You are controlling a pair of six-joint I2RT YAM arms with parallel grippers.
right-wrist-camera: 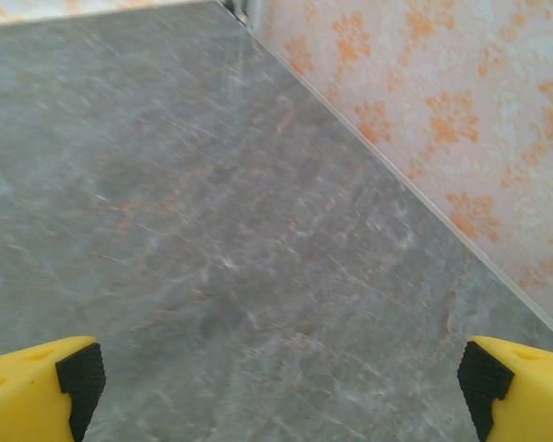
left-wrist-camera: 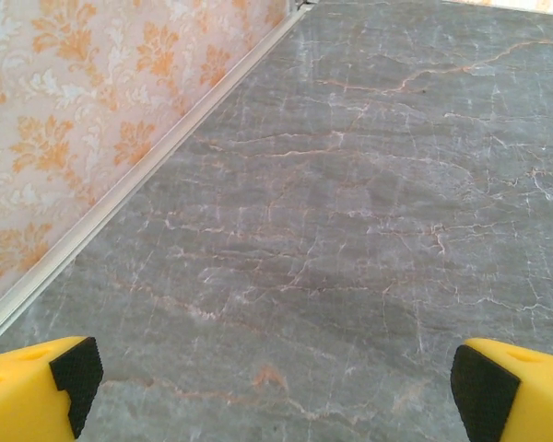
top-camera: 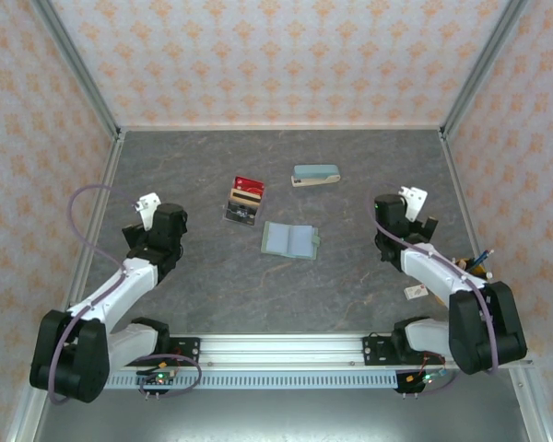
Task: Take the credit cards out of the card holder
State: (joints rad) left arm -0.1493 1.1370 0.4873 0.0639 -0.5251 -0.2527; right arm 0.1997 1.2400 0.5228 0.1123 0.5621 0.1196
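The left tool (left-wrist-camera: 276,379) and the right tool (right-wrist-camera: 276,379) are held wide open and empty, well apart at either side of the bench (top-camera: 212,285). At mid-bench the card holder (top-camera: 288,239) is laid open and flat, with no card made out in it. Just beyond, to its left, the credit cards (top-camera: 244,198) are piled, so the task is judged practically finished.

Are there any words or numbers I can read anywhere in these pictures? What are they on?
No text can be read anywhere.
Cards: some marks, too small and blurred to read.
Small white tag: too small to read.
Card holder: no writing visible.
Teal stapler: no writing visible.
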